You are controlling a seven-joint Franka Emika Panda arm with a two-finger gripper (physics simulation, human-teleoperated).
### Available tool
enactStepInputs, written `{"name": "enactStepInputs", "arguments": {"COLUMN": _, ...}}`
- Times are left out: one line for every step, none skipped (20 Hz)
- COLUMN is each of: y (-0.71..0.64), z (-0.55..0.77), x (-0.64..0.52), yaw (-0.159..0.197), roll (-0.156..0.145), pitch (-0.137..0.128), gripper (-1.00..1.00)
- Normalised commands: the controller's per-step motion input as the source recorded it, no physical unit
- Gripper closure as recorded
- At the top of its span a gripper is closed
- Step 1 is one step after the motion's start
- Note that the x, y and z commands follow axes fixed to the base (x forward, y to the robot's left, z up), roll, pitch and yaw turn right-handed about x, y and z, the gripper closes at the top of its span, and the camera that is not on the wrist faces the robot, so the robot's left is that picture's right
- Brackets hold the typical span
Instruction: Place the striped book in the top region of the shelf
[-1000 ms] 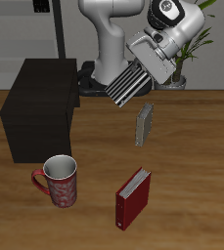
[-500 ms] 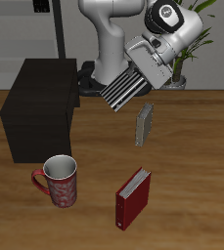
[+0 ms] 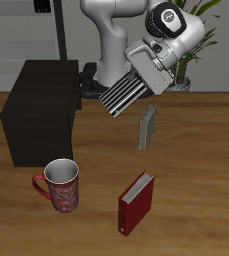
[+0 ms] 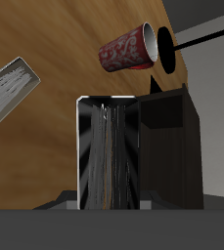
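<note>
From the front, the pincer pinches the striped book in the air, off the surface, beside and above the shelf. To do this well, carry it level over the shelf's top before lowering. At the wrist, the book hangs directly beneath, the shelf just alongside.

Arm: mine, raised above the desk, wrist tilted. Hand: clamped on the striped book, carried in the air, book's top edge facing my wrist camera.
</note>
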Motion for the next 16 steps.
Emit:
{"name": "enactStepInputs", "arguments": {"y": -0.2, "z": -0.08, "x": 0.2, "yaw": 0.014, "roll": -0.03, "pitch": 0.009, "gripper": 1.0}}
{"name": "enactStepInputs", "arguments": {"y": -0.17, "z": -0.08, "x": 0.14, "yaw": -0.004, "roll": -0.041, "pitch": 0.052, "gripper": 1.0}}
{"name": "enactStepInputs", "arguments": {"y": -0.22, "z": -0.04, "x": 0.14, "yaw": -0.01, "roll": -0.026, "pitch": 0.005, "gripper": 1.0}}
{"name": "enactStepInputs", "arguments": {"y": -0.21, "z": -0.04, "x": 0.13, "yaw": -0.029, "roll": -0.049, "pitch": 0.005, "gripper": 1.0}}
{"name": "enactStepInputs", "arguments": {"y": -0.11, "z": -0.04, "x": 0.13, "yaw": -0.001, "roll": -0.036, "pitch": 0.02, "gripper": 1.0}}
{"name": "enactStepInputs", "arguments": {"y": -0.14, "z": 0.0, "x": 0.15, "yaw": 0.015, "roll": -0.001, "pitch": -0.017, "gripper": 1.0}}
{"name": "enactStepInputs", "arguments": {"y": -0.29, "z": 0.03, "x": 0.15, "yaw": -0.052, "roll": -0.064, "pitch": 0.022, "gripper": 1.0}}
{"name": "enactStepInputs", "arguments": {"y": -0.1, "z": -0.01, "x": 0.13, "yaw": -0.007, "roll": -0.011, "pitch": 0.025, "gripper": 1.0}}
{"name": "enactStepInputs", "arguments": {"y": -0.22, "z": 0.04, "x": 0.06, "yaw": -0.007, "roll": -0.031, "pitch": -0.007, "gripper": 1.0}}
{"name": "enactStepInputs", "arguments": {"y": -0.22, "z": 0.01, "x": 0.13, "yaw": -0.032, "roll": -0.058, "pitch": -0.001, "gripper": 1.0}}
{"name": "enactStepInputs", "arguments": {"y": -0.31, "z": 0.0, "x": 0.1, "yaw": 0.001, "roll": -0.024, "pitch": 0.021, "gripper": 1.0}}
{"name": "enactStepInputs", "arguments": {"y": -0.15, "z": -0.05, "x": 0.12, "yaw": -0.012, "roll": -0.062, "pitch": 0.002, "gripper": 1.0}}
{"name": "enactStepInputs", "arguments": {"y": -0.1, "z": -0.02, "x": 0.14, "yaw": 0.01, "roll": 0.005, "pitch": 0.004, "gripper": 1.0}}
{"name": "enactStepInputs", "arguments": {"y": -0.24, "z": -0.07, "x": 0.13, "yaw": -0.033, "roll": -0.049, "pitch": 0.034, "gripper": 1.0}}
{"name": "enactStepInputs", "arguments": {"y": -0.16, "z": -0.05, "x": 0.09, "yaw": 0.007, "roll": -0.023, "pitch": 0.022, "gripper": 1.0}}
{"name": "enactStepInputs", "arguments": {"y": 0.07, "z": -0.01, "x": 0.0, "yaw": 0.0, "roll": 0.0, "pitch": 0.0, "gripper": 1.0}}
